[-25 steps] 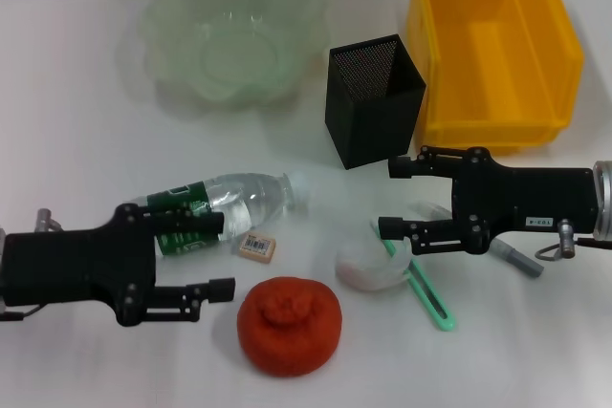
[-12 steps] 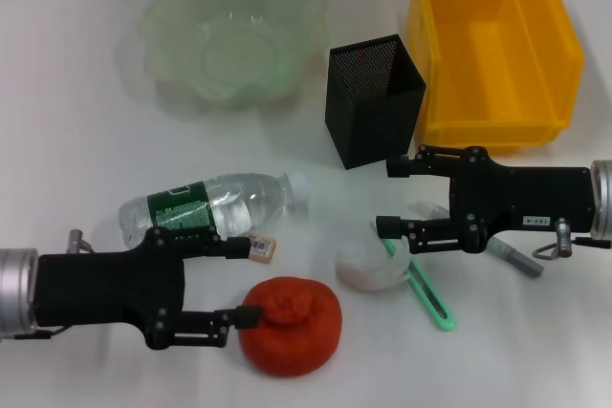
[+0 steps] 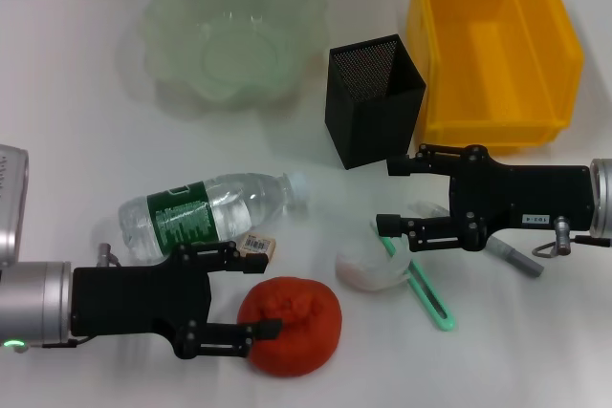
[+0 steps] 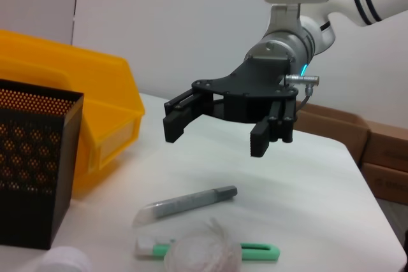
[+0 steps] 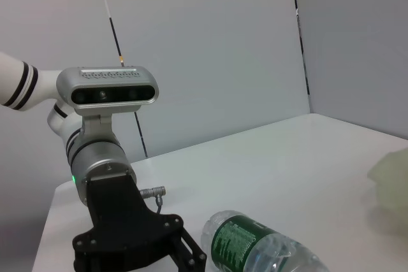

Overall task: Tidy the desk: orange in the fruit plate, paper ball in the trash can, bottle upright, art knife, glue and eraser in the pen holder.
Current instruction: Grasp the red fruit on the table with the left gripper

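Observation:
The orange (image 3: 292, 327) lies near the table's front edge. My left gripper (image 3: 251, 290) is open, its lower finger against the orange's left side and its upper finger beside the eraser (image 3: 256, 245). Behind them the bottle (image 3: 206, 209) lies on its side. My right gripper (image 3: 390, 197) hangs open just above the paper ball (image 3: 368, 269), the green art knife (image 3: 427, 295) and the grey glue (image 3: 517, 258). In the left wrist view that right gripper (image 4: 217, 137) hovers over the glue (image 4: 188, 202). The right wrist view shows the left gripper (image 5: 169, 253) beside the bottle (image 5: 255, 246).
The black mesh pen holder (image 3: 373, 97) stands at mid-table. The yellow bin serving as trash can (image 3: 492, 45) sits at back right. The pale green fruit plate (image 3: 229, 40) sits at back left. White tabletop lies bare at far left.
My left gripper has moved right and toward the front edge, from beside the bottle to the orange. The right arm has not moved.

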Robot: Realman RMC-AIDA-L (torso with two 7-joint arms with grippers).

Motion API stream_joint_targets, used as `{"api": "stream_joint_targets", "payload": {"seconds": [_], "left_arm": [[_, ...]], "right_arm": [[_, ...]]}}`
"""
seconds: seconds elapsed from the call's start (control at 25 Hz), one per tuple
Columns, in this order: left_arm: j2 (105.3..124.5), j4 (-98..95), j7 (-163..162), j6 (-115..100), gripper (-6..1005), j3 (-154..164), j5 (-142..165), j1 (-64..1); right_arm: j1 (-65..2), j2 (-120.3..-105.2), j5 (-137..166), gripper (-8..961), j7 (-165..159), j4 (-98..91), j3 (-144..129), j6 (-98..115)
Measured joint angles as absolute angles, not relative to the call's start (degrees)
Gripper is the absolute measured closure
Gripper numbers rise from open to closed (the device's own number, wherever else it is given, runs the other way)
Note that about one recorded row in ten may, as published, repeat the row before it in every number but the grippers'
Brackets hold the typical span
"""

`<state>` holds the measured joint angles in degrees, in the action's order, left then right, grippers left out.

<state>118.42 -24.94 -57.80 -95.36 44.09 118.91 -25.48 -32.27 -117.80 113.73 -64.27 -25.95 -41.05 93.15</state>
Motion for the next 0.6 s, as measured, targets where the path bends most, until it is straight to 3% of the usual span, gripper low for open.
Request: {"api": "stream_joint_targets", "payload": {"seconds": [0.6], "left_arm": [[118.50, -21.33, -55.42, -91.64, 278, 44.46, 119.26, -26.28]], "right_arm": [[-32.46, -117.61, 113.73, 139, -64.25, -26.09, -41.04, 93.16]]}}
